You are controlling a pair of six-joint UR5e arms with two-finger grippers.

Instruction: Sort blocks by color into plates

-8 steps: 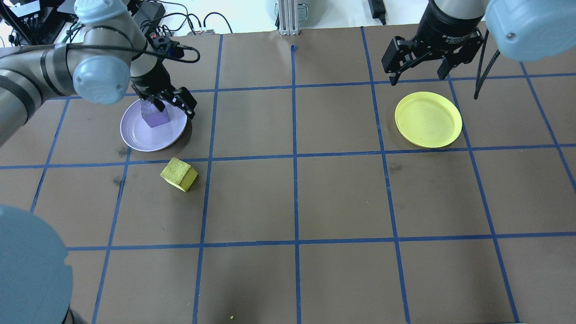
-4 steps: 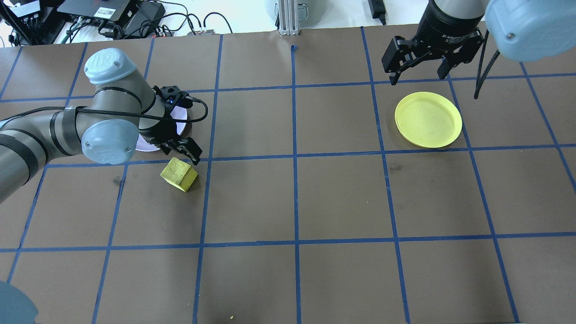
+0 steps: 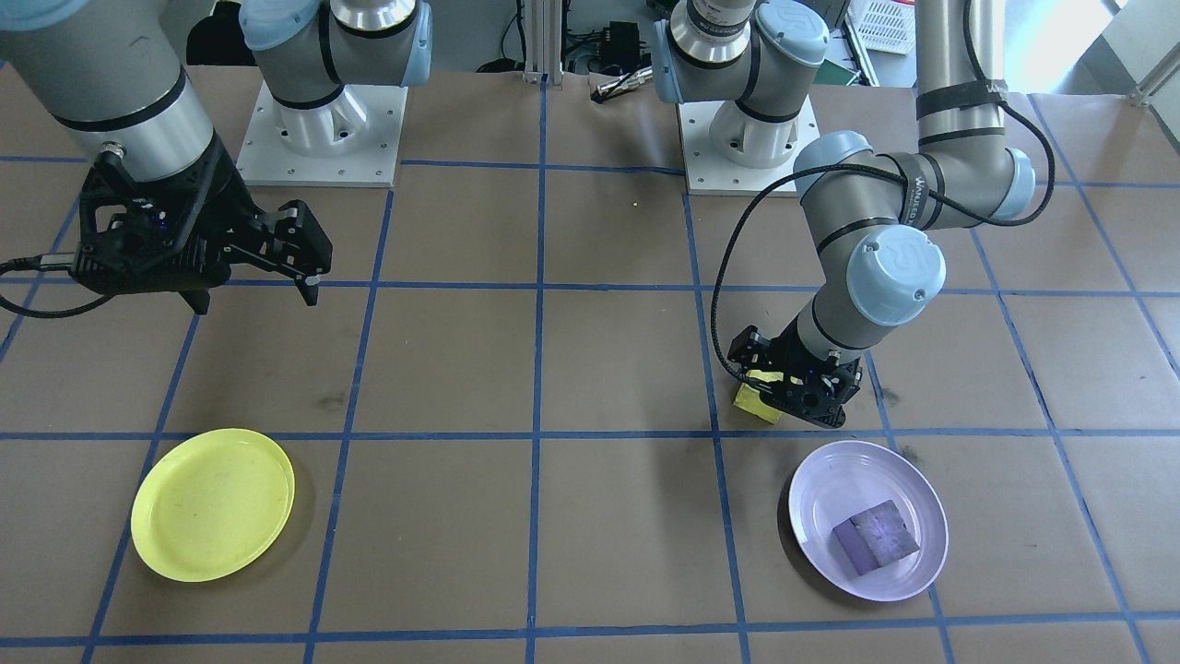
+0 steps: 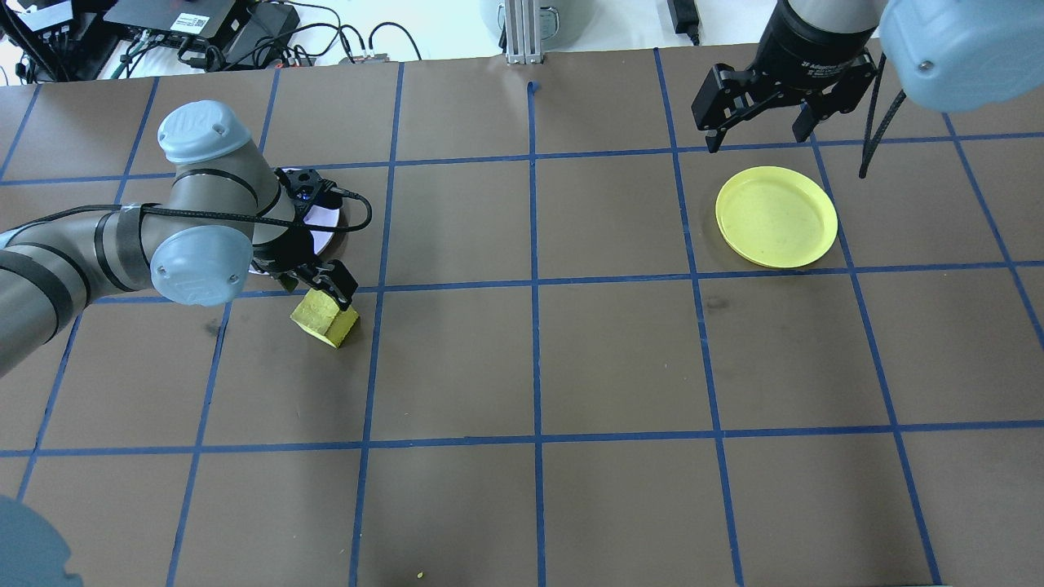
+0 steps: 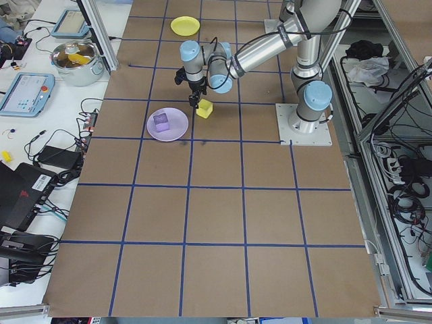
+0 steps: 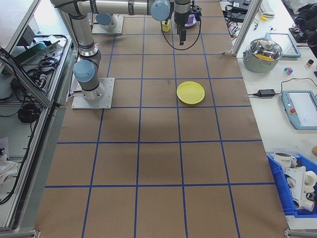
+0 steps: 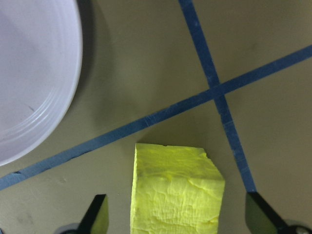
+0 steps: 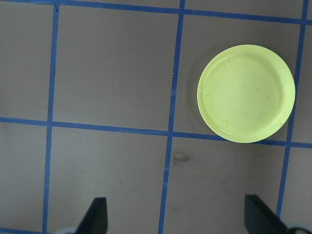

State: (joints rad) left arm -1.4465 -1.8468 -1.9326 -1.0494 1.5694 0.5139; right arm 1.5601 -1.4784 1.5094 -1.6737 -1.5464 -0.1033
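Note:
The yellow block (image 4: 328, 321) lies on the table just in front of the lavender plate (image 3: 815, 481). My left gripper (image 4: 316, 292) is open and low over this block; in the left wrist view its fingers (image 7: 95, 215) straddle the yellow block (image 7: 175, 190) without touching it. The purple block (image 3: 876, 535) rests inside the lavender plate, which the left arm mostly hides in the overhead view. The yellow plate (image 4: 776, 216) holds nothing. Behind it my right gripper (image 4: 754, 130) hangs open with nothing in it, well above the table.
Blue tape lines divide the brown table into squares. Cables and electronics (image 4: 188, 33) lie beyond the far edge. A lidded steel pot (image 5: 77, 57) and tablets sit on the side bench. A blue bin with mugs (image 6: 297, 183) stands off the table's end.
My left gripper has left the purple block in the lavender plate, swung toward me and come down around the yellow block. The right arm has not moved.

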